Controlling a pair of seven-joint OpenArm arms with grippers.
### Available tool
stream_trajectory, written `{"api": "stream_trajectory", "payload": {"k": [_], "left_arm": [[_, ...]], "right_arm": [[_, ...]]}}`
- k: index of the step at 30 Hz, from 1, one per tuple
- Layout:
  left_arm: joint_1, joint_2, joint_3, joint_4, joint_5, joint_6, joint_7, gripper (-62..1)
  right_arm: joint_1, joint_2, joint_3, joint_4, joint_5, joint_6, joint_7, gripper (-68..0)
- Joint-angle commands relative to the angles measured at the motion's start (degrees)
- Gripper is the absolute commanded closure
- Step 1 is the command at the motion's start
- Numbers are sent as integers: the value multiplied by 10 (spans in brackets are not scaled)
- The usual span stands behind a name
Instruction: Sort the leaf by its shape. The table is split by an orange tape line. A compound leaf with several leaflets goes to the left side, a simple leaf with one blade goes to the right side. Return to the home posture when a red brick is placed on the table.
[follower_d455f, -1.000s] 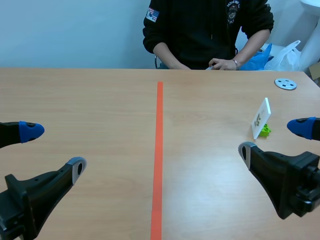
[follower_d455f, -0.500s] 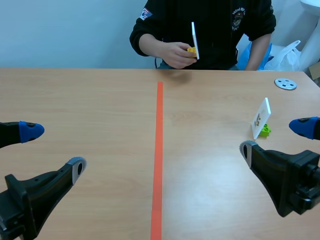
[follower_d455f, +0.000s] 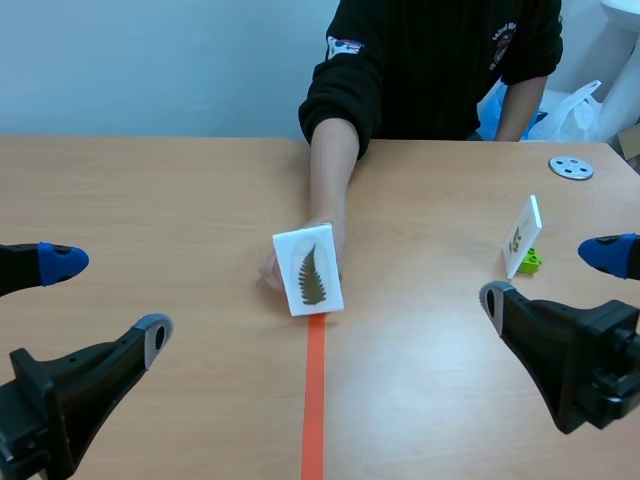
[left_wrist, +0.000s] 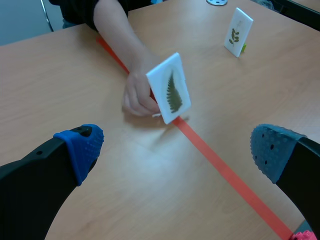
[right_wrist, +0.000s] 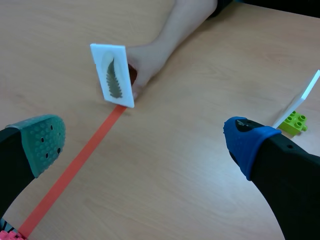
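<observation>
At the left, the left gripper (follower_d455f: 108, 298) hung low over the table (follower_d455f: 150, 200) with its fingers spread wide and nothing between them, most likely waiting clear of the middle until a leaf was offered. At the middle, a person's hand (left_wrist: 137, 95) reached across from the far side and held a white card (follower_d455f: 308, 273) upright, right on the orange tape line (follower_d455f: 313, 400). The card's face was turned toward the robot, probably so the leaf on it could be read before any grasp. The picture showed a green frond with many small leaflets along one stem, so I judged it a compound leaf, meant for the left side. The hand was touching the card from behind, and whatever base the card stood on was hidden. Further right, well apart from the line, a second card (follower_d455f: 522, 235) leaned on a small green brick (follower_d455f: 531, 260) that propped it up; the sprig printed on it was too small to judge. The right gripper (follower_d455f: 550, 280) sat near that card, fingers likewise parted and empty. Beyond it a grey disc (follower_d455f: 571, 167) lay flat by the far edge. No red brick showed, so sorting seemed the step in hand
</observation>
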Motion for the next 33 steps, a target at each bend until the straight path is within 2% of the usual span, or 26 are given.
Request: {"api": "stream_trajectory", "payload": {"k": [1, 24, 26, 28, 33], "left_arm": [[1, 4, -2, 8, -5, 1, -8, -623], [1, 4, -2, 8, -5, 1, -8, -623], [1, 4, -2, 8, -5, 1, -8, -623], [1, 4, -2, 8, -5, 1, -8, -623], [1, 4, -2, 8, -5, 1, -8, -623]], "right_arm": [[3, 0, 4, 2, 9, -2, 7, -679], [3, 0, 4, 2, 6, -2, 7, -679], [8, 2, 4, 2, -7, -2, 7, -679], [24, 5, 2, -7, -26, -2, 4, -679], [99, 5, -23, -80, -30, -1, 3, -679]]}}
